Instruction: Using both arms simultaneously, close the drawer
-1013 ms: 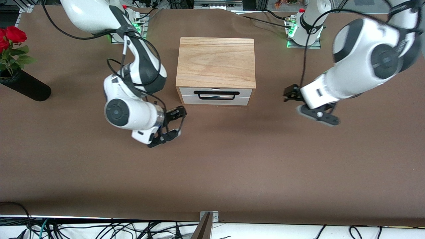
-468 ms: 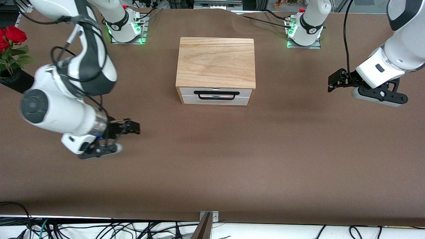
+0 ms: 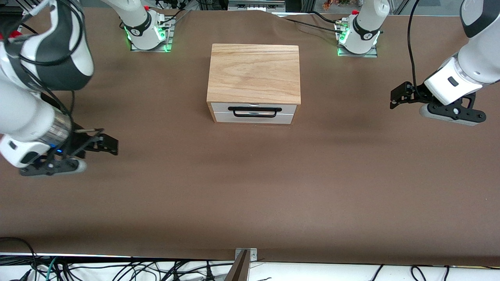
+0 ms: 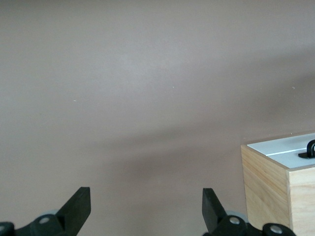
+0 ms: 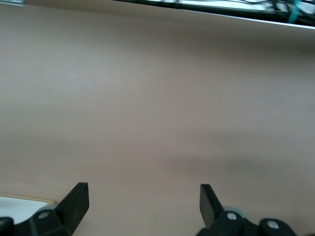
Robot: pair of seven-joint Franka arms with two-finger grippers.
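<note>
Inside its oak casing [image 3: 254, 72], the drawer [image 3: 254, 112] sits shut.

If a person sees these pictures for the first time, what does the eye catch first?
The oak box in the middle of the table, its white drawer shut flush. Then the two white arms spread wide: the left gripper open over the table's left-arm end, the right gripper open over the right-arm end, both apart from the drawer.

Brown-covered table [image 3: 250, 187], tangled black cables [image 3: 117, 269] along lower edge, metal framing [image 3: 254, 4] at upper centre
</note>
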